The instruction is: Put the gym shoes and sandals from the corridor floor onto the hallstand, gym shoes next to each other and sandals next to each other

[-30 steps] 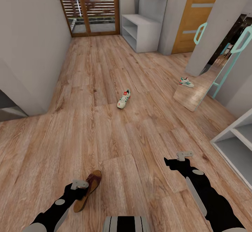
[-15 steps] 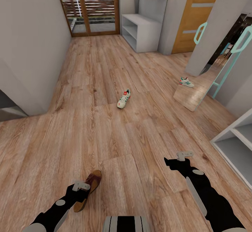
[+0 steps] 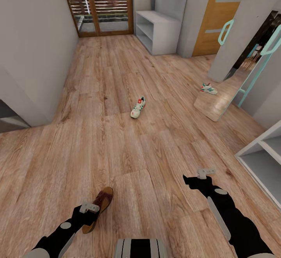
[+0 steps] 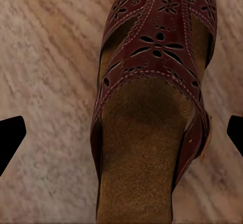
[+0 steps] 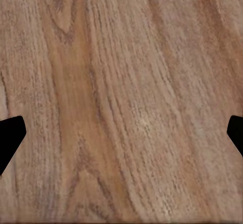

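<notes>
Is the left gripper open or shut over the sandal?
Open: in the left wrist view both fingertips sit far apart, either side of the sandal, not touching it.

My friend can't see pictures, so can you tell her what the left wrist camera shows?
A dark reddish-brown leather slip-on sandal with a flower-patterned cut-out toe strap lies on light brown wood-plank floor. The left gripper hangs above it, its black jaws spread wide to either side, not touching it.
</notes>
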